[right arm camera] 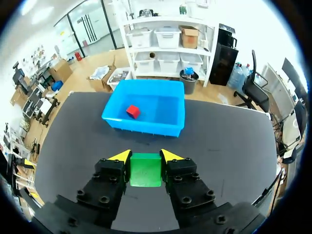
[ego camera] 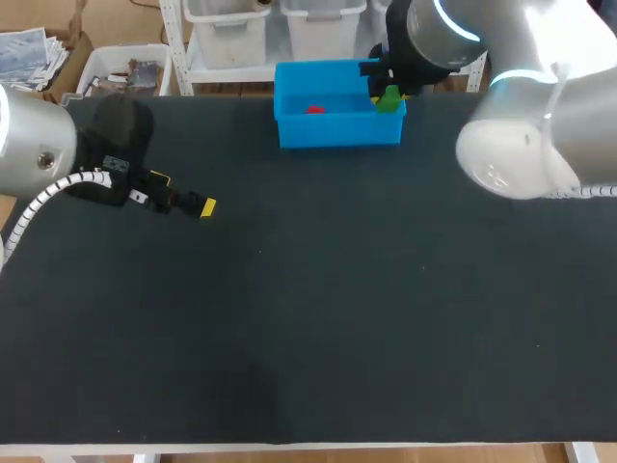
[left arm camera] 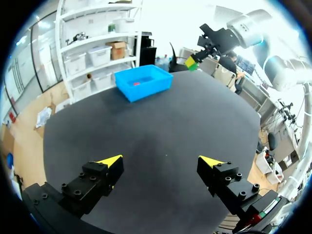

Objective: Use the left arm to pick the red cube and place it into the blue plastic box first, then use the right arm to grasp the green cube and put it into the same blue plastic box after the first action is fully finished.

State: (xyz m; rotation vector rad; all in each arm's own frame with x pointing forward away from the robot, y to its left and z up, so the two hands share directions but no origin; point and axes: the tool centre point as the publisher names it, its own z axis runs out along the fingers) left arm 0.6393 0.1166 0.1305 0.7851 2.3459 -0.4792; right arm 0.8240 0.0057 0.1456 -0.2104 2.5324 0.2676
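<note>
The head camera looks down from above the table [ego camera: 318, 318], blue box [ego camera: 337, 130] at twelve o'clock. Both wrist cameras face that box, the right one nearer.

From overhead, the right arm [ego camera: 453, 39] covers part of the green cube [ego camera: 389, 97] and one far corner of the blue box [ego camera: 328, 130].

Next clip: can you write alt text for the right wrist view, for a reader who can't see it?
The right gripper holds the green cube between its jaws, above the black table. Ahead of it stands the blue plastic box, with the red cube lying inside.
</note>
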